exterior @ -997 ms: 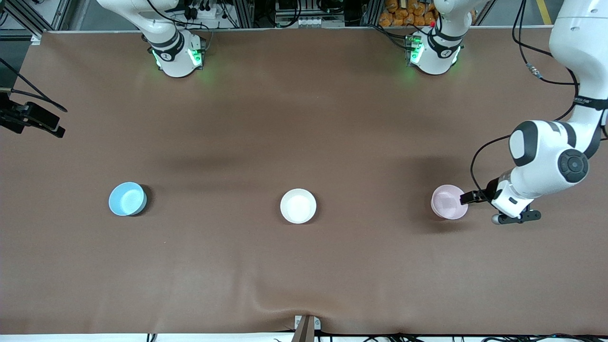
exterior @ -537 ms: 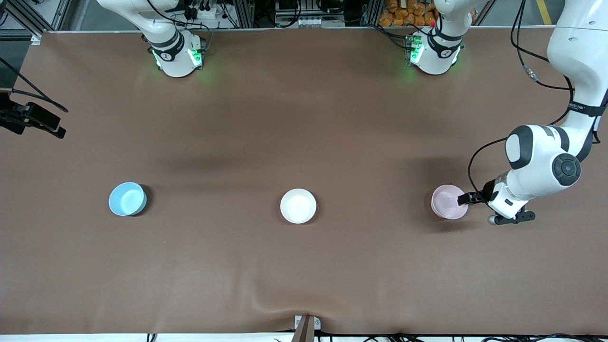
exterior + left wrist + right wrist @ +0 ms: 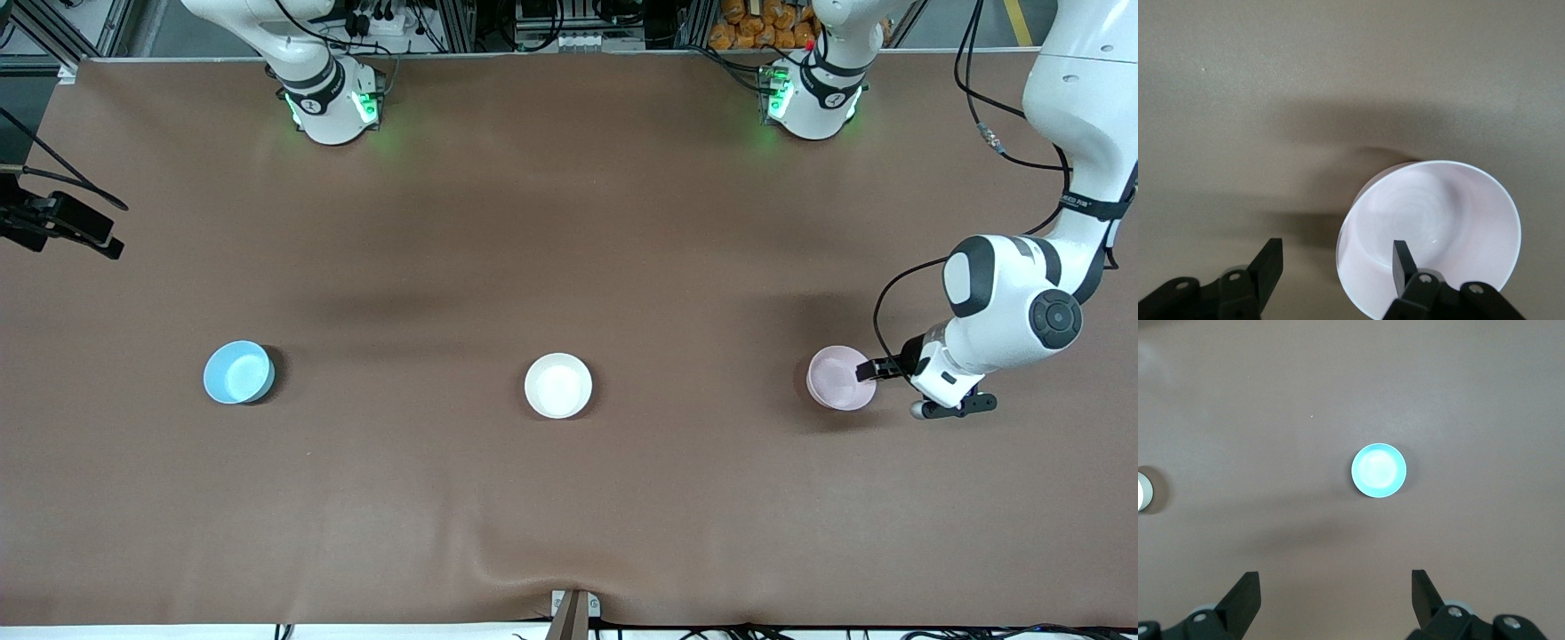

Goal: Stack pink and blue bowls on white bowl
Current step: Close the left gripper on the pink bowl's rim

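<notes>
The pale pink bowl [image 3: 840, 378] stands upright toward the left arm's end of the table. My left gripper [image 3: 869, 372] is open and low at its rim. In the left wrist view one finger [image 3: 1403, 257] is inside the pink bowl [image 3: 1438, 220] and the other finger [image 3: 1271, 261] is outside over the table, so my left gripper [image 3: 1338, 263] straddles the bowl's wall. The white bowl [image 3: 557, 385] sits at mid-table. The sky-blue bowl [image 3: 237, 372] sits toward the right arm's end. My right gripper [image 3: 1336, 593] is open and empty, high above the blue bowl [image 3: 1379, 471].
A brown mat [image 3: 569, 498] covers the table, with a wrinkle at its near edge [image 3: 533, 573]. My black right gripper juts in at the right arm's end. The white bowl shows at the edge of the right wrist view [image 3: 1143, 491].
My left arm has shifted slightly toward the pink bowl, bringing the open fingers over its rim. The bowls have not moved.
</notes>
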Tool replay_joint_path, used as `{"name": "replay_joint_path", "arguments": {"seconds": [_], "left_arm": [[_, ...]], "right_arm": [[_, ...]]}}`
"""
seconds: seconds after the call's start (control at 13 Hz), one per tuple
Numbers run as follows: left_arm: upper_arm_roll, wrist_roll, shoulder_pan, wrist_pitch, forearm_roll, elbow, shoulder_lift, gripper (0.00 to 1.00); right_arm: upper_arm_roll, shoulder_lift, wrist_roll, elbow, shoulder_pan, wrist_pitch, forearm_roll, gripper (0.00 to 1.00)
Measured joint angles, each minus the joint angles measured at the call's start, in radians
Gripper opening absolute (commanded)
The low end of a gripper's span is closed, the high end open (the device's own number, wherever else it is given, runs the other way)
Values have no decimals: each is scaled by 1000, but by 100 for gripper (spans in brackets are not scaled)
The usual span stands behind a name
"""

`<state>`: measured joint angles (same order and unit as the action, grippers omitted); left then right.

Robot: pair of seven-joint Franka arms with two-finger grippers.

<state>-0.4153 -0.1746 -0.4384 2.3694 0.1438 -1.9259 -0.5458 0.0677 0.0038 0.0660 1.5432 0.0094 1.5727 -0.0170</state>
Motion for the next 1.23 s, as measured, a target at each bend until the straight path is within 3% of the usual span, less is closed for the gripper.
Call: {"name": "replay_joint_path", "arguments": {"seconds": [0.15, 0.31, 0.38, 1.23], "left_arm": [[0, 0, 0, 6, 0, -1, -12, 38], [0, 0, -1, 11, 0, -2, -26, 6], [0, 0, -1, 13, 0, -2, -30, 0], [-31, 3, -1, 14, 1, 15, 5, 0]], "right_arm": [[0, 0, 0, 1, 0, 0, 0, 100], [1, 0, 0, 1, 0, 0, 0, 100], [1, 0, 0, 2, 0, 0, 0, 100], [10, 0, 0, 7, -4, -1, 0, 100]]}}
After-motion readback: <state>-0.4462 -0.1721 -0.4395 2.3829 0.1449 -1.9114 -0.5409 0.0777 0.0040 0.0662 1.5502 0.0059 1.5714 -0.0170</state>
